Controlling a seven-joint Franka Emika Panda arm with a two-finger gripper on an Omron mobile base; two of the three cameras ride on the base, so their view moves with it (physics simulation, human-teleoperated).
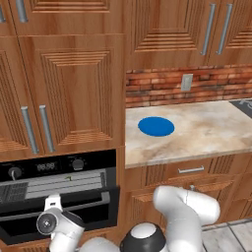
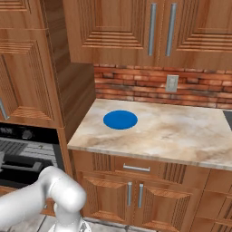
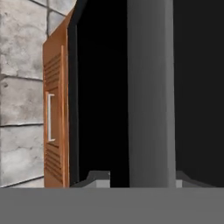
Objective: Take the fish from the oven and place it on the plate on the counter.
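The pincer (image 3: pixel 142 175) straddles the oven (image 1: pixel 59 192) door's silver bar handle (image 3: pixel 151 92), one fingertip on each side and seemingly clamped on it, so the step in hand looks like swinging the partly lowered door open. To do it well, I would keep the grip square on the bar and follow the door's arc around its bottom hinge rather than dragging straight out. The fish cannot be made out inside the oven cavity, while the plain blue plate (image 1: pixel 156 126) lies flat on the beige surface (image 1: pixel 206 133), up and to the right of the oven.
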